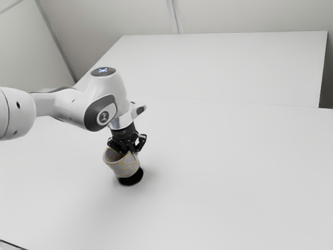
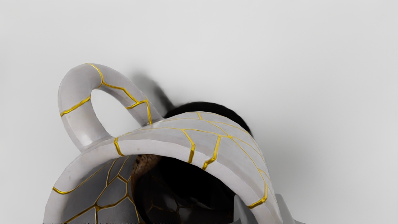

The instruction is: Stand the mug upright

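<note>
Pale, gold-veined mug [image 1: 123, 165] tilted at table [image 1: 218, 172], mouth toward exterior view's upper left; interior very dark, brownish patch inside, contents impossible to tell. Gripper [image 1: 130, 152] clamped on mug's wall, one finger inside, one outside. Dark patch [image 1: 131, 179] lay below mug. Table plain, whitish; pale wall [image 1: 250, 15] behind. Exterior view showed arm [image 1: 67, 107]; wrist view showed looped handle [image 2: 74, 105].

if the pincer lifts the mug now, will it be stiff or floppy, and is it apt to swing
The mug is probably stiff: its thick wall shows no bend between the fingers of the pincer. Gripped at one side of its rim and already tilted, it may well swing. The smooth glaze could let it slip a little.
</note>
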Controlling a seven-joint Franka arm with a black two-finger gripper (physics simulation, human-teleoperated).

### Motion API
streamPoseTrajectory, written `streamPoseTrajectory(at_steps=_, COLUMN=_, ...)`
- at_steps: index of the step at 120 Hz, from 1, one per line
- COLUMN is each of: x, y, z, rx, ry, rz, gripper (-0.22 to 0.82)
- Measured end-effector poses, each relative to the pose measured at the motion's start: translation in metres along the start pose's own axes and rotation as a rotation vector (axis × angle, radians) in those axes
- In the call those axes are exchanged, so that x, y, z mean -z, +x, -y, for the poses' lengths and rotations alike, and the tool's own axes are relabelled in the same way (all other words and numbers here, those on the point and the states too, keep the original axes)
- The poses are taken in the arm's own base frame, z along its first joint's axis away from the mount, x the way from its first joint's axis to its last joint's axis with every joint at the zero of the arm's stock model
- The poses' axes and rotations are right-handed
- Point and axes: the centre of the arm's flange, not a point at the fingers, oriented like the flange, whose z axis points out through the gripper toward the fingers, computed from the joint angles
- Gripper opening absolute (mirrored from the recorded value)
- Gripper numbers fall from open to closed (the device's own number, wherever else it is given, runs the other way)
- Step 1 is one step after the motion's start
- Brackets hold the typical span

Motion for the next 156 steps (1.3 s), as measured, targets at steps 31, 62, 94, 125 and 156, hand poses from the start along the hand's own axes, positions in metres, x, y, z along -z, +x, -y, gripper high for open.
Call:
streamPoseTrajectory(at_steps=31, x=-0.008, y=-0.009, z=-0.005, rx=0.046, ry=0.109, rz=0.059, gripper=-0.17)
streamPoseTrajectory(at_steps=62, x=-0.032, y=-0.010, z=-0.002, rx=0.109, ry=0.167, rz=0.106, gripper=-0.17)
streamPoseTrajectory(at_steps=94, x=-0.049, y=-0.006, z=0.004, rx=0.168, ry=0.192, rz=0.128, gripper=-0.17)
streamPoseTrajectory(at_steps=125, x=-0.049, y=-0.003, z=0.003, rx=0.192, ry=0.186, rz=0.127, gripper=0.14)
streamPoseTrajectory(at_steps=156, x=-0.032, y=0.004, z=0.000, rx=0.201, ry=0.161, rz=0.102, gripper=0.47)
